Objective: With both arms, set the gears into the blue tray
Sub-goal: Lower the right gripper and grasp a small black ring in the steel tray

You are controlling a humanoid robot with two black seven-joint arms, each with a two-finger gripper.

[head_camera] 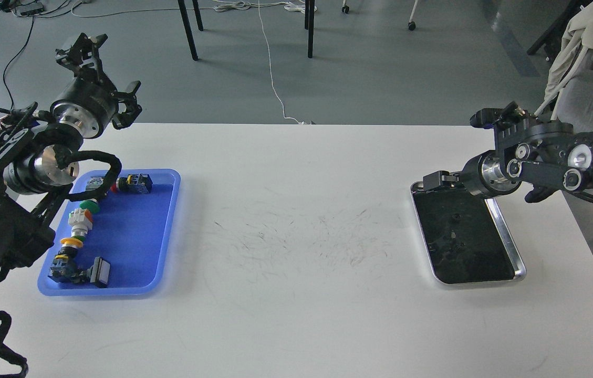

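Two tiny black gears lie in the shiny steel tray (509,239) at the right: one gear (454,217) towards its far half, the other gear (458,244) nearer the middle, among dark reflections. The blue tray (138,236) sits at the left of the table and holds several colourful push-button switches. My right gripper (434,180) hangs low over the steel tray's far left corner, dark and seen nearly end-on, so its fingers cannot be told apart. My left gripper (106,72) is raised beyond the blue tray's far end, open and empty.
The push-button switches (80,223) line the blue tray's left side and far end. My left arm's cable loop (110,163) hangs over that tray's far left corner. The white table's far edge runs just behind both grippers; chair legs and cords lie on the floor beyond.
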